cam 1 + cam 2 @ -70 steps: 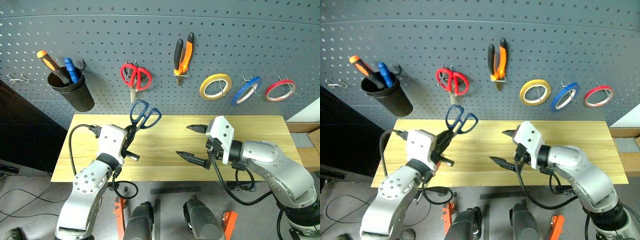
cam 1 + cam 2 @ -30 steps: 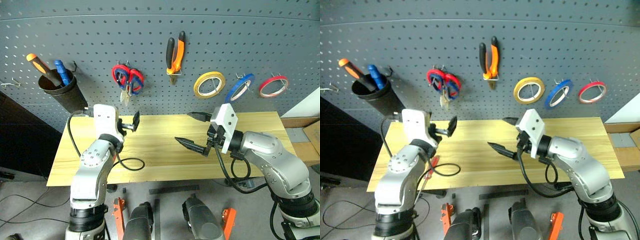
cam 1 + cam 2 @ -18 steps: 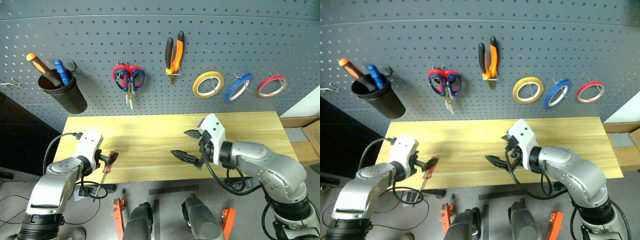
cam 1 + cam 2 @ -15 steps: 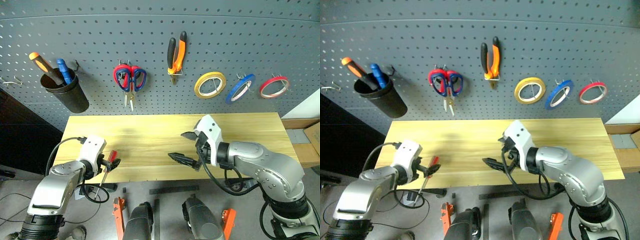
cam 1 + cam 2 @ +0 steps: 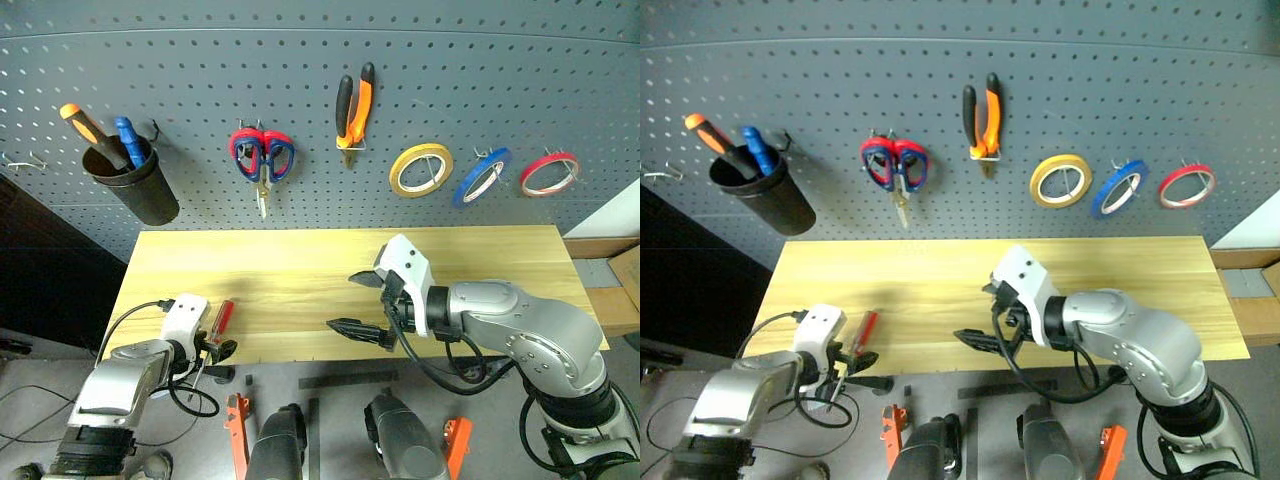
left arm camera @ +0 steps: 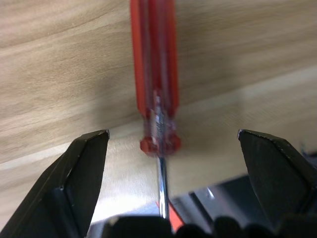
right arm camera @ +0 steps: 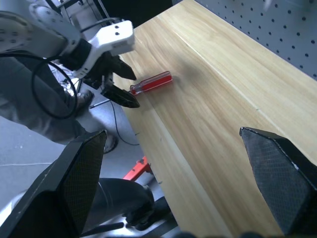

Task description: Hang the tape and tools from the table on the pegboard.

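Pale yellow wood planks form the desk [image 5: 480, 255], which stands against a dark grey pegboard [image 5: 200, 70] dotted with holes and hooks. Most of the job looks done, because the board already carries the hanging items: the dark blue scissors [image 5: 276, 158] share a hook with a pair of red scissors [image 5: 243, 152], the orange-and-black pliers [image 5: 354, 105] hang handles up to their right, and 3 tape rings sit on hooks further right, a yellow ring [image 5: 420, 170], a blue ring [image 5: 479, 178] and the thin red tape [image 5: 548, 173]. A black cup [image 5: 132, 185] at the board's left holds 2 other tool handles. Only 1 task item is left on the desk: the red-handled screwdriver [image 5: 221, 315] lies flat near the front left corner, its metal shaft sticking out past the front edge. The left gripper [image 5: 212, 350] sits low at that edge with its jaws spread wide and empty; in the left wrist view the handle end lies between the 2 black fingers [image 6: 81, 173] without touching either, so this reads as lining up for a grasp, and the overhanging shaft should give the fingers room to close. The right gripper [image 5: 362, 302] hangs above the middle of the desk, also fully spread and holding nothing, apparently parked clear of the left arm's work.
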You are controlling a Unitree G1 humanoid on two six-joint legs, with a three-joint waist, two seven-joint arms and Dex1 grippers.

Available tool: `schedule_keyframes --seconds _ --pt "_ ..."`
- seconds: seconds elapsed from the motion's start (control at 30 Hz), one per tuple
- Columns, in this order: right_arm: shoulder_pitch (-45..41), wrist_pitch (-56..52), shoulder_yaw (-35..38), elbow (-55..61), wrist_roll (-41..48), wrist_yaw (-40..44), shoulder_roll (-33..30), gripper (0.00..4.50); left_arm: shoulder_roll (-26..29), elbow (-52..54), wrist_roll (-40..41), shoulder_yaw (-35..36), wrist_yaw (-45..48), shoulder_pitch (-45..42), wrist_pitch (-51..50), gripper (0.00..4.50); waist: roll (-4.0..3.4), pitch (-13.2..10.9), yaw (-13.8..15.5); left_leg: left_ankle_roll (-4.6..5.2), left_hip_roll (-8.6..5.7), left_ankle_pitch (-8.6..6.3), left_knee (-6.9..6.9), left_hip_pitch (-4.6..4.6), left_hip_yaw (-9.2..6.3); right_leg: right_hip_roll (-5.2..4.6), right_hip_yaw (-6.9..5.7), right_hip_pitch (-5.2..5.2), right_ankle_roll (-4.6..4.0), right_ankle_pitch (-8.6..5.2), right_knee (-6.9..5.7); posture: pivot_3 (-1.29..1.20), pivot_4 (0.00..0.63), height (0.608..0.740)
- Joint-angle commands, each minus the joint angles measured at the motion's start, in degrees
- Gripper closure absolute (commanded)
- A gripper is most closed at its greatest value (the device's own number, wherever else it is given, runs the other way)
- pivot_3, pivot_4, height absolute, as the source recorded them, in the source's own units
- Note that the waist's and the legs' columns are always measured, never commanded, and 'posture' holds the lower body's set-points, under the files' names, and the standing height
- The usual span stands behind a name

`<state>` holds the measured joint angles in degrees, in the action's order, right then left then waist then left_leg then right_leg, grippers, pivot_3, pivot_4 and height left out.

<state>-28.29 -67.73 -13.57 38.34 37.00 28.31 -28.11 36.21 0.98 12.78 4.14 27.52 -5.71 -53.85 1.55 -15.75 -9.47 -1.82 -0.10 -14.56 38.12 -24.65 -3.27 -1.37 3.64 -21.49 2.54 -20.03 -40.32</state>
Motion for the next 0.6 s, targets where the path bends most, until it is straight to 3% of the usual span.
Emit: schedule_keyframes --seconds 0.03,0.1,0.33,0.4,0.6 --pt "-0.68 2.04 -0.3 1.46 -0.91 0.34 -0.71 0.0 -0.92 -3.95 -1.52 -1.14 -0.53 -2.19 2.93 0.18 0.0 0.0 0.06 0.0 -0.02 0.0 0.0 0.0 0.0 -0.02 -0.01 0.0 0.0 0.0 -0.02 -0.23 0.265 0.74" --pt "-0.74 2.34 -0.36 1.38 -1.22 0.23 -0.99 0.0 -1.02 -5.66 -1.89 -1.32 -0.46 -2.91 3.96 0.64 0.0 0.0 -0.05 0.0 -0.02 0.0 0.01 0.0 0.0 -0.02 -0.01 0.0 0.0 0.0 -0.03 -0.25 0.265 0.74" --pt "-0.71 2.67 0.01 1.12 -1.75 0.9 -1.58 0.0 -0.97 -8.77 -2.32 -0.39 -0.35 -3.68 5.96 3.14 -0.01 0.02 -0.23 0.0 -0.02 0.0 0.02 0.04 0.01 -0.02 0.01 -0.01 0.0 0.0 -0.12 -0.26 0.258 0.74" --pt "-1.13 2.91 0.47 0.59 -1.95 1.12 -1.62 0.0 -1.12 -8.32 -2.48 0.49 -1.08 -3.09 6.83 3.69 0.0 0.04 -0.25 0.0 -0.02 0.0 0.03 0.05 0.01 -0.02 0.01 0.0 0.0 0.0 -0.12 -0.26 0.252 0.74" --pt "-1.84 7.57 1.39 -1.13 -3.94 1.95 -2.33 0.0 -4.44 -0.05 -2.94 5.64 -7.0 -0.56 14.85 3.68 0.03 0.07 -0.24 -0.01 0.0 0.01 0.06 0.04 0.02 -0.02 0.0 -0.03 0.0 0.0 -0.16 -0.24 0.242 0.74"
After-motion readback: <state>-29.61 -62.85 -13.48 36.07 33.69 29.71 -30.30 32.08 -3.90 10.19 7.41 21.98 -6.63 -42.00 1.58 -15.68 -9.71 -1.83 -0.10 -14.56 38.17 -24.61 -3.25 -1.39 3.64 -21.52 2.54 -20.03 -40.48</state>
